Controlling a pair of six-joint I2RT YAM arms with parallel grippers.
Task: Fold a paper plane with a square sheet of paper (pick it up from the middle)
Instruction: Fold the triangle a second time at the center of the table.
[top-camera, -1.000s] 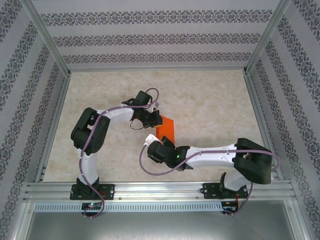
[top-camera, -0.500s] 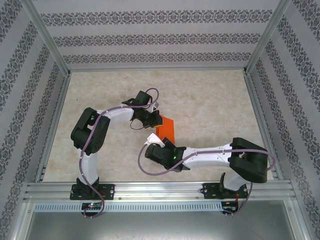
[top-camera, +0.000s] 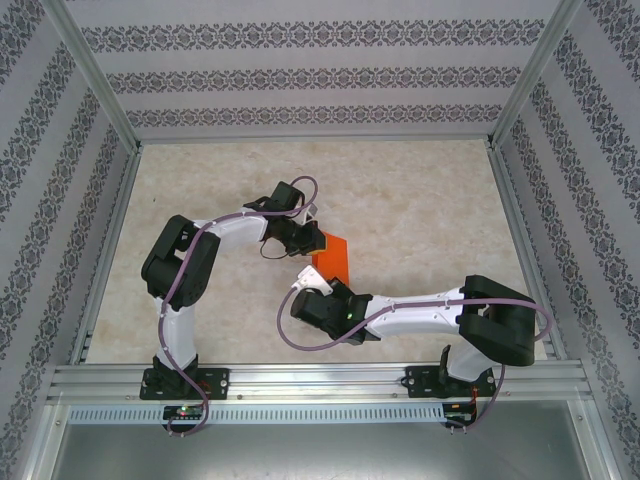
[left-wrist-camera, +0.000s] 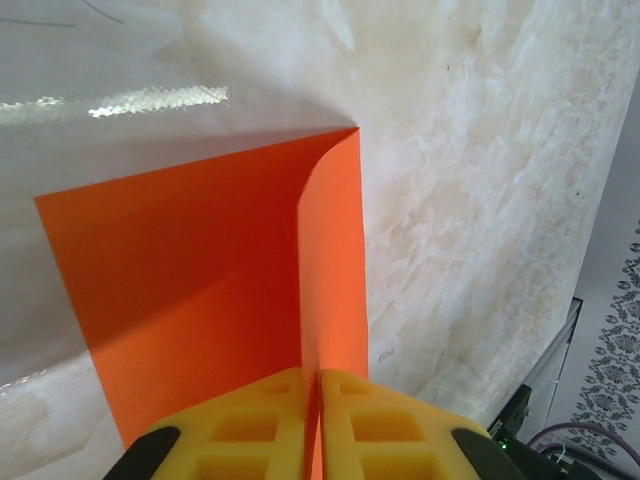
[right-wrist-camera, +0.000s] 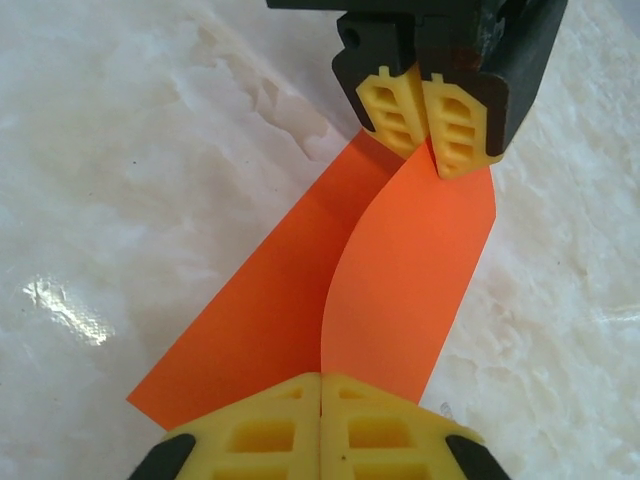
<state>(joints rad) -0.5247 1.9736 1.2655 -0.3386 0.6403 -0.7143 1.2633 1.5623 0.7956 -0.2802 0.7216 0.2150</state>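
From above, the square sheet of paper (top-camera: 335, 258) is half buried under the two wrists, its left and near edges covered, and its folds are too small to make out. In the left wrist view the left gripper (left-wrist-camera: 310, 385) is cut off by the bottom edge and hides the sheet's near edge. The right gripper (right-wrist-camera: 321, 385) is cropped likewise, covering where the raised flap ends

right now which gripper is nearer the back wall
Left. Left gripper holds the orange paper at its far end, toward the back wall; right gripper at its near end.
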